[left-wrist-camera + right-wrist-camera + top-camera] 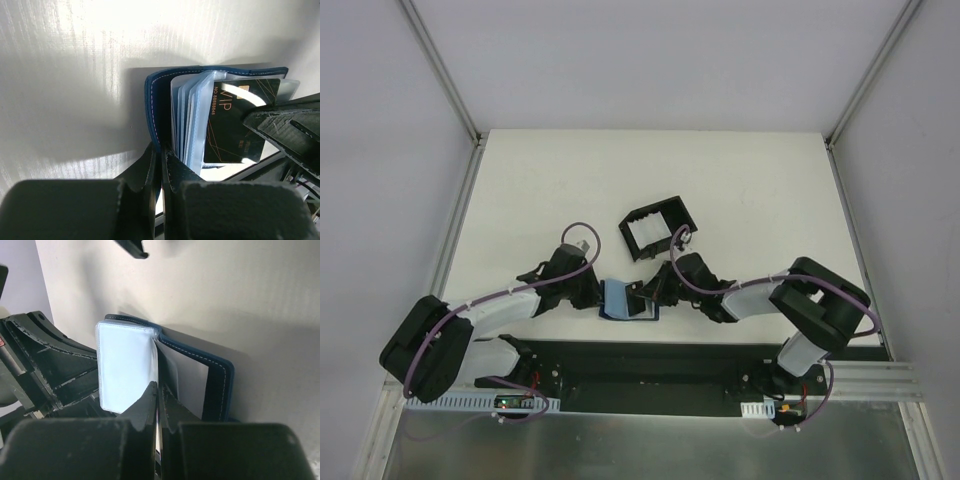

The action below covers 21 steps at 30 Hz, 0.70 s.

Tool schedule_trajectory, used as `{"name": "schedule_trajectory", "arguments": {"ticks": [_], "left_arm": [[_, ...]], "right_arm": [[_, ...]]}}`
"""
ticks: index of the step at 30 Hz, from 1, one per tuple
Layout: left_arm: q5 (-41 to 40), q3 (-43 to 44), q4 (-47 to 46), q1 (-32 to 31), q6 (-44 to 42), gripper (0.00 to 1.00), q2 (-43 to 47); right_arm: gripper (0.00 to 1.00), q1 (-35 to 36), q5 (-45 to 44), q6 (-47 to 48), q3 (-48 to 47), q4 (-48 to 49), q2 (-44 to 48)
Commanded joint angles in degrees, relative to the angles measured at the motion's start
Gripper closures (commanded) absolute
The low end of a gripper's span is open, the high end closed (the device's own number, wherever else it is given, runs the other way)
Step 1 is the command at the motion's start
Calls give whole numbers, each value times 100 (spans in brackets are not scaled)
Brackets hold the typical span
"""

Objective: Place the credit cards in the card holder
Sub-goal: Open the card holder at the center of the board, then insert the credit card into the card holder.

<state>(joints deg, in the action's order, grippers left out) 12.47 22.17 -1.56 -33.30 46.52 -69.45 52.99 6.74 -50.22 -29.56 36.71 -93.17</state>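
The card holder [618,299], a navy-blue wallet, lies open at the table's near middle between both grippers. In the left wrist view its blue cover [152,102] fans out clear sleeves, and a black credit card [235,125] marked VIP sits partly in one sleeve. My left gripper [161,152] is shut on the blue cover's edge. My right gripper [157,390] is shut on the thin edge of that card, between a whitish sleeve [125,365] and the wallet's cover [220,380]. From above, the left gripper [596,292] and right gripper [647,292] flank the wallet.
A black open-sided box frame [657,228] lies just behind the wallet on the white table [540,190]. The dark base rail [650,365] runs along the near edge. Metal posts [455,230] border both sides.
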Motion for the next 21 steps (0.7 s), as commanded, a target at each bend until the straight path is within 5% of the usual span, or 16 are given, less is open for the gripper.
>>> {"name": "schedule_trajectory", "arguments": {"ticks": [1, 6, 12, 21], "left_arm": [[27, -310, 191, -159, -126, 100, -411], [80, -328, 375, -151, -266, 100, -227], [-95, -73, 771, -151, -521, 74, -113], [-209, 59, 868, -151, -618, 80, -227]], "right_arm": [[100, 71, -173, -427, 319, 627, -132], [100, -17, -305, -410, 399, 241, 123], [100, -140, -270, -375, 478, 179, 140], [100, -193, -156, -225, 355, -23, 150]]}}
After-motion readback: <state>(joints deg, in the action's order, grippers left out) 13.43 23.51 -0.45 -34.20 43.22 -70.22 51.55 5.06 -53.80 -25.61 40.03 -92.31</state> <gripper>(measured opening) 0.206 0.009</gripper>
